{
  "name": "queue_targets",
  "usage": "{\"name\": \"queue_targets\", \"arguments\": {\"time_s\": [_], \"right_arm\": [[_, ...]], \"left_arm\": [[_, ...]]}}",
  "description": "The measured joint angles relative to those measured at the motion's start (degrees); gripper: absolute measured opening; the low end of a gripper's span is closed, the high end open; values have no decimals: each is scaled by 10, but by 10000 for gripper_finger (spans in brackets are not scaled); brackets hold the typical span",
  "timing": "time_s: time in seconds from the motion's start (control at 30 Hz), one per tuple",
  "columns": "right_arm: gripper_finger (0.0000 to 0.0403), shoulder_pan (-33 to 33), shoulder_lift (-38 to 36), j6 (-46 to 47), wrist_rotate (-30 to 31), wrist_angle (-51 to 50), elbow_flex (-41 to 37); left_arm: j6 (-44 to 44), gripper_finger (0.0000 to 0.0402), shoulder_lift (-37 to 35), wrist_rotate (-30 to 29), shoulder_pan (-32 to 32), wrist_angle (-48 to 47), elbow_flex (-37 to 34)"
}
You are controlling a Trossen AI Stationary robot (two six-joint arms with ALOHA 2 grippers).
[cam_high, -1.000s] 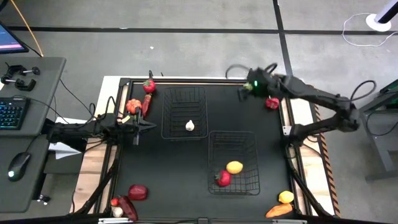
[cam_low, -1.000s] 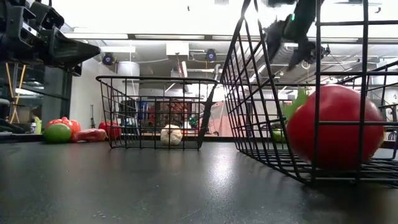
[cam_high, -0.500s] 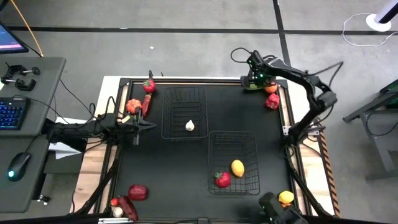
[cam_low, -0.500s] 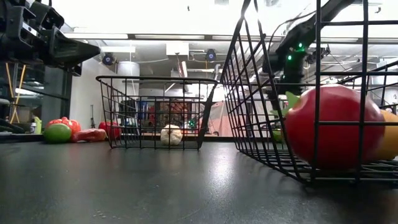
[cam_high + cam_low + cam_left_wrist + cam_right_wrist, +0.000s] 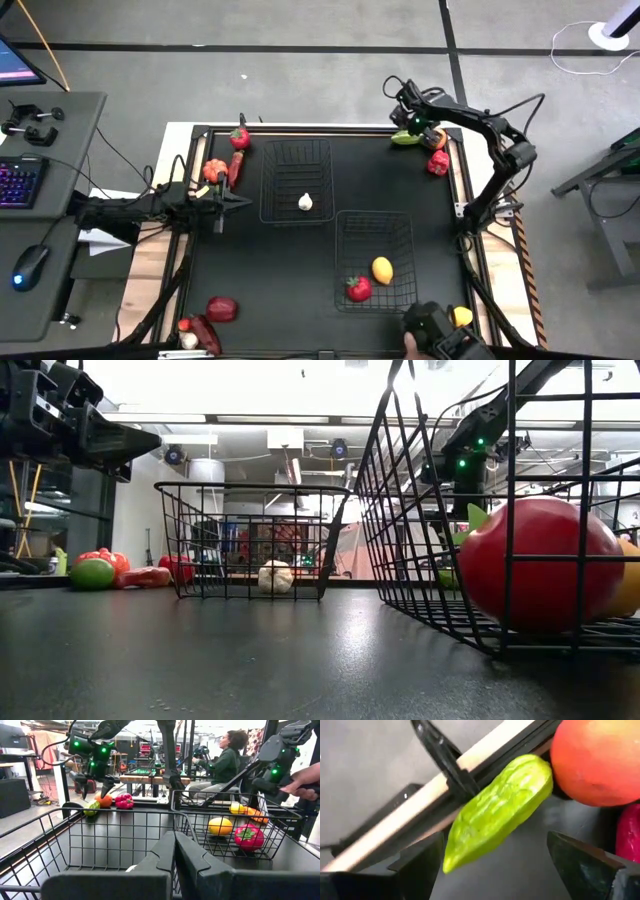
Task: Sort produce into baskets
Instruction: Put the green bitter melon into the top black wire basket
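My right gripper (image 5: 495, 870) is open at the table's far right corner, low over a green ridged piece (image 5: 497, 815); its fingers stand on either side of the piece without touching it. An orange piece (image 5: 595, 760) and a red piece (image 5: 438, 163) lie beside it. My left gripper (image 5: 175, 855) is shut and empty, left of the far basket (image 5: 295, 155), which holds a white piece (image 5: 305, 202). The near basket (image 5: 375, 225) holds a yellow piece (image 5: 381, 268) and a red one (image 5: 358, 288).
Red and orange pieces (image 5: 225, 160) lie at the far left, red and white ones (image 5: 210, 320) at the near left, and a yellow one (image 5: 460, 316) at the near right. A person's hand with a dark device (image 5: 435, 332) is over the near right corner.
My right gripper has come down at the far right corner, over the green piece. The yellow piece in the near basket has shifted a little toward the right. A person's hand with a dark device has come in over the near right corner and covers the orange piece there.
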Motion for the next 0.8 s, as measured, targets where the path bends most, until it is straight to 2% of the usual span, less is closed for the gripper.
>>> {"name": "queue_targets", "arguments": {"time_s": [0.23, 0.37, 0.6, 0.8], "right_arm": [[348, -4, 32, 70, -4, 5, 0], [348, -2, 39, 102, 9, 45, 0], [348, -3, 44, 132, -15, 46, 0], [332, -2, 40, 140, -31, 53, 0]], "left_arm": [[0, 0, 0, 0, 0, 0, 0], [0, 0, 0, 0, 0, 0, 0], [0, 0, 0, 0, 0, 0, 0], [0, 0, 0, 0, 0, 0, 0]]}}
